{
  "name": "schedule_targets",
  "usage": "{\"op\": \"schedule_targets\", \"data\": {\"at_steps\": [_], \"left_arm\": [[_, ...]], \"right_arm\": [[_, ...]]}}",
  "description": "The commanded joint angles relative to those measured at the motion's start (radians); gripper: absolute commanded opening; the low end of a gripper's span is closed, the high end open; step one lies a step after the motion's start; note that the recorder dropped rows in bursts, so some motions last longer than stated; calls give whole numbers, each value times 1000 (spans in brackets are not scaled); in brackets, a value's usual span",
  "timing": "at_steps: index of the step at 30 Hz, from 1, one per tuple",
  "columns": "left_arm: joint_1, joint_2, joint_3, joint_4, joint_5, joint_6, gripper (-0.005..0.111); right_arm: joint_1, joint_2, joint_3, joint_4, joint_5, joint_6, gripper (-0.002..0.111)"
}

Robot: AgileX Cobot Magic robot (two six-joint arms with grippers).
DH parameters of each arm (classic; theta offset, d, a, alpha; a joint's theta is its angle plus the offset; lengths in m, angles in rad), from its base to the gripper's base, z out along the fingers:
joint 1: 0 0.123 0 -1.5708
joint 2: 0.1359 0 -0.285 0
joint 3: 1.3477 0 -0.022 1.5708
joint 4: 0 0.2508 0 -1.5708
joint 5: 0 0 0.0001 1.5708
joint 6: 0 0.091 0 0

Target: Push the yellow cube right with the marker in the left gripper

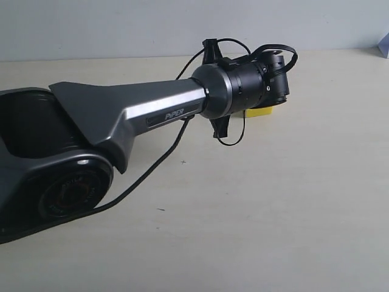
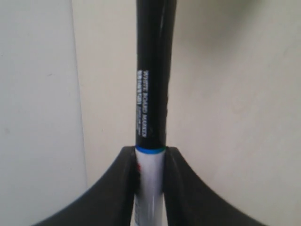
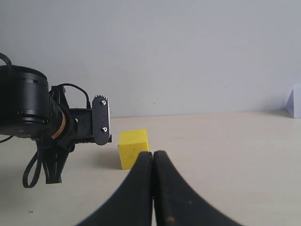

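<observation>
Jutting straight out between left gripper fingers: marker, cap-end outward.

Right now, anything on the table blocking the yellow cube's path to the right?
Nothing visible. The table right of the yellow cube is bare; only a pale object sits far off near the wall.

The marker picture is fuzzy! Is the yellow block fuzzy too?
Left wrist view: the marker is seen close up, its white print blurred and barely readable. Right wrist view: the yellow cube looks crisp, in soft even light with a faint shadow. Exterior view: only a sliver of the cube shows, behind the arm.
</observation>
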Motion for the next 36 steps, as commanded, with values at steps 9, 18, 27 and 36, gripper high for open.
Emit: {"op": "schedule_targets", "data": {"at_steps": [9,18,27,36], "left_arm": [[13,31,-8,-14,8,-77,0],[31,31,-8,-55,6,-104,0],[37,31,-8,-103,-61,-152,0],[63,31,-8,-153,-98,-199,0]], "right_arm": [[1,-5,5,0,-8,-2,0],[1,-5,5,0,-8,-2,0],[1,-5,5,0,-8,-2,0],[1,-5,5,0,-8,-2,0]]}}
